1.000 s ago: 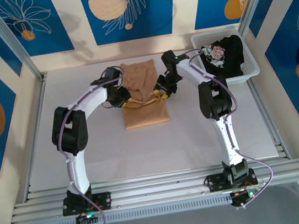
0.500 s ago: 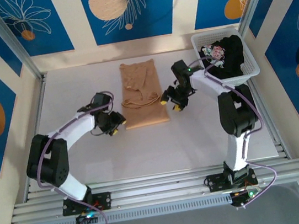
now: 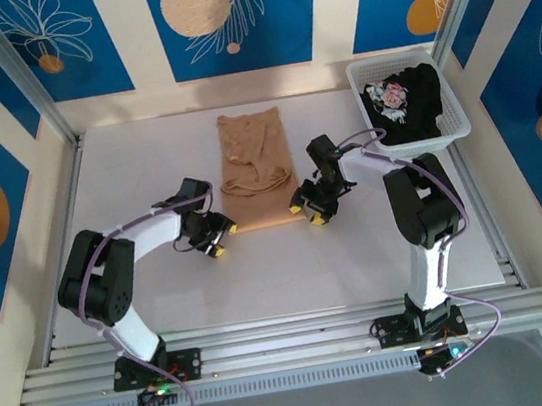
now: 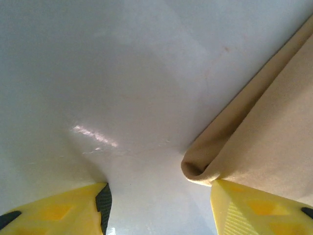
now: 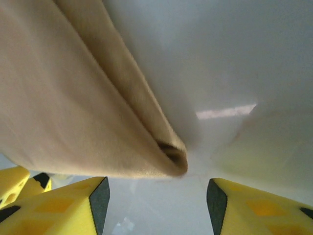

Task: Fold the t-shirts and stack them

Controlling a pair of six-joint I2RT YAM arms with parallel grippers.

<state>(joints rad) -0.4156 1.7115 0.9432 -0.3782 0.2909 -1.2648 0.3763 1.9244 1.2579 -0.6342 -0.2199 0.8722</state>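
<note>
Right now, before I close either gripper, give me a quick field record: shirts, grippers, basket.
tan t-shirt: folded into a long strip, flat on the table
black t-shirt: bunched in the white mesh basket, far right corner
left gripper: open, low at the strip's near left corner
right gripper: open, low at the strip's near right corner
held: nothing clamped; each corner lies just ahead of open jaws
stack: not started
</note>
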